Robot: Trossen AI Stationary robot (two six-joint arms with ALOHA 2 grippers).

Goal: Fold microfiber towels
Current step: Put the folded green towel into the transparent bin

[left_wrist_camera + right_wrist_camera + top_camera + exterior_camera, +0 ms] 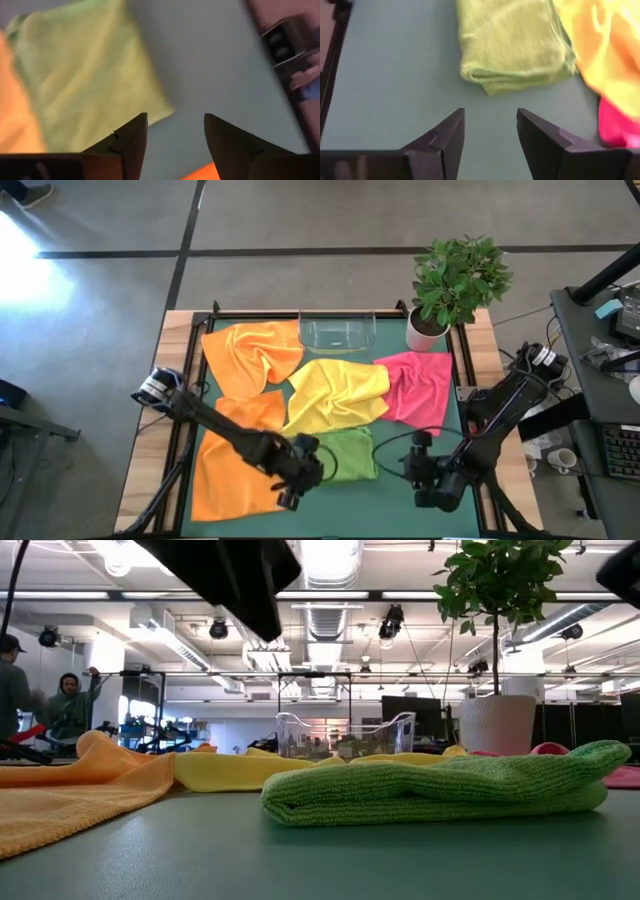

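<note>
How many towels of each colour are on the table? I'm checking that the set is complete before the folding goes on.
Orange: 2, one at the back left, one at the front left
Yellow: 1
Hot pink: 1
Lime green: 1, already folded
Total: 5 towels

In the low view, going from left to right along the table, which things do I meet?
Orange towel → yellow towel → clear plastic tray → green folded towel → white plant pot → pink towel.
</note>
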